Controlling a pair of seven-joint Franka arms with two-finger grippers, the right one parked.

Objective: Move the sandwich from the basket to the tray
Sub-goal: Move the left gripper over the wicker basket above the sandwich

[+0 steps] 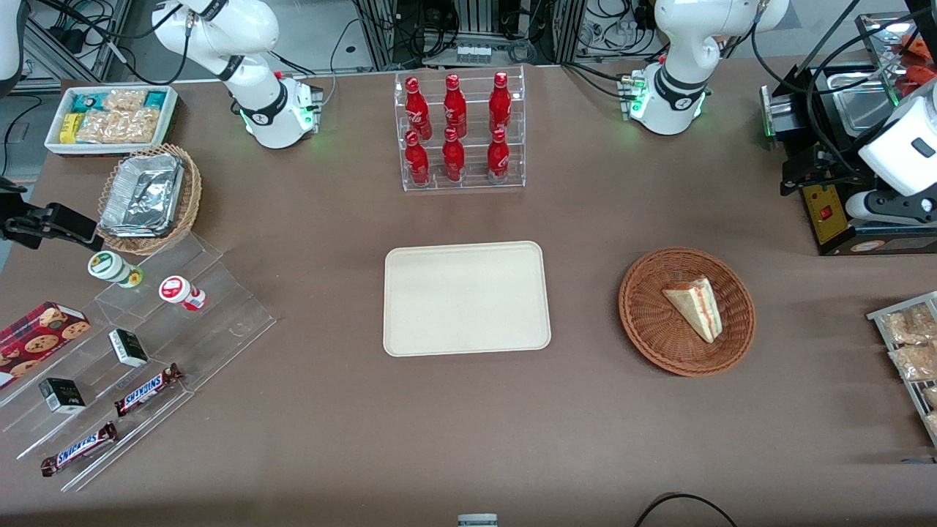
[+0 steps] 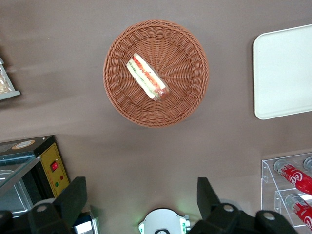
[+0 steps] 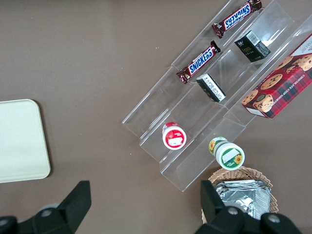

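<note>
The sandwich (image 1: 695,307) (image 2: 146,76), a pale wedge with red and green filling along its cut edge, lies in the round reddish-brown basket (image 1: 644,322) (image 2: 180,97). The cream tray (image 1: 466,298) (image 2: 285,73) lies bare at the table's middle, beside the basket. My left gripper (image 2: 140,195) hangs high over the bare table between the basket and the working arm's base (image 1: 667,102), farther from the front camera than the basket. Its two black fingers (image 2: 73,200) stand wide open with nothing between them.
A clear rack of red bottles (image 1: 460,132) stands farther from the front camera than the tray. A black machine with a yellow panel (image 1: 827,212) sits at the working arm's end, with bagged snacks (image 1: 908,344) nearer the front camera. Toward the parked arm's end are a clear stepped stand (image 1: 146,344) of snacks and a foil-filled basket (image 1: 146,197).
</note>
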